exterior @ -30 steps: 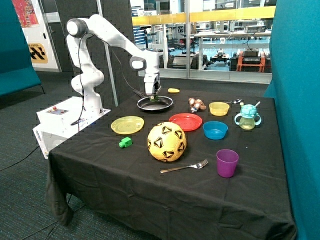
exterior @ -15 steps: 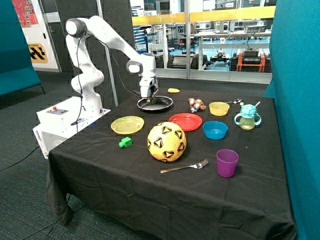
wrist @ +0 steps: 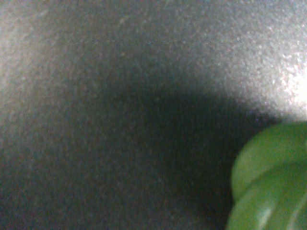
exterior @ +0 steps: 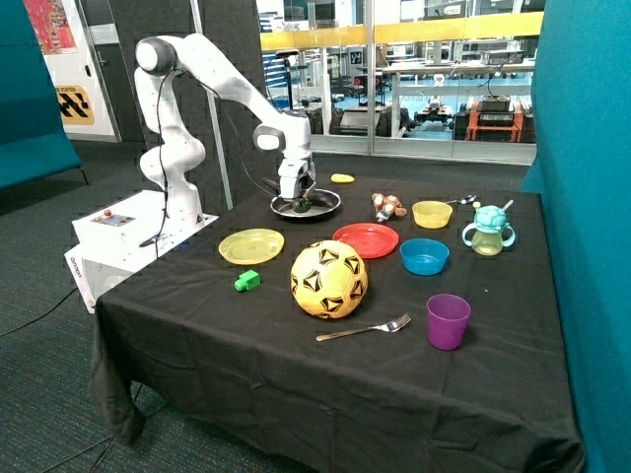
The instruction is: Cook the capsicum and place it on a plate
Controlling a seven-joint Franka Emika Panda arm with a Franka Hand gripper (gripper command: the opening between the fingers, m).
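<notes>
The black frying pan stands at the back of the black table. My gripper is down inside the pan, at its side nearer the robot base. The dark green capsicum lies in the pan right at the gripper's tip. In the wrist view the capsicum shows as green lobes at the picture's edge, resting on the pan's dark floor, very close to the camera. The red plate lies in front of the pan with nothing on it.
A yellow plate and a bright green blocky toy lie near the table's robot side. A yellow ball, blue bowl, yellow bowl, purple cup, fork and sippy cup fill the rest.
The gripper has come down into the pan beside the capsicum.
</notes>
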